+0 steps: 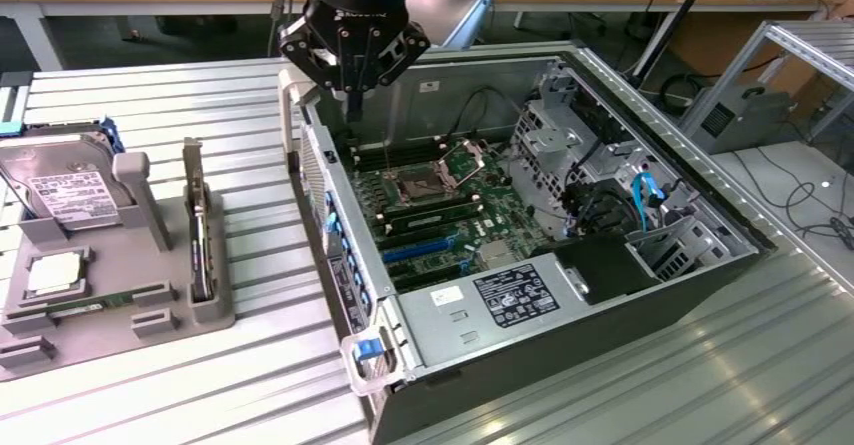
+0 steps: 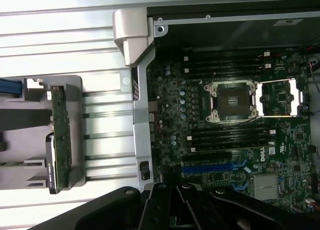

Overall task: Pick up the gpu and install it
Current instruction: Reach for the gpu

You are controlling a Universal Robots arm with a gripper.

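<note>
Nearest in the exterior view lay the ribbed metal table (image 1: pixel 627 385), and on it the near end of an open computer case (image 1: pixel 340 265), lying on its side with its inside facing up. A silver power supply (image 1: pixel 514 295) with a white label sat in that near end. Behind it the motherboard (image 1: pixel 454 215) spread across the case floor, with blue slots (image 1: pixel 427 248) in front of an open processor socket (image 1: pixel 424 180).

On the exterior view's left, beside the case but apart from it, a grey holder (image 1: pixel 134 315) rested on the table. The gpu (image 1: pixel 200 230) stood on its long edge in a slot on the side of the holder nearest the case, its silver bracket at the far end. A hard drive (image 1: pixel 60 180) with a white label leaned in the holder further to the left.

Farther back, the gripper (image 1: pixel 354 105) hung above the far corner of the case, by the wall on the exterior view's left. Its fingers were pressed together, pointed down and gripped nothing. It was well apart from the gpu.

In the wrist view, the gripper (image 2: pixel 175 207) was dark in the foreground, the case wall (image 2: pixel 141 130) and motherboard (image 2: pixel 225 140) lay below, and the gpu (image 2: pixel 59 140) stood edge-up in the holder (image 2: pixel 75 99).
</note>
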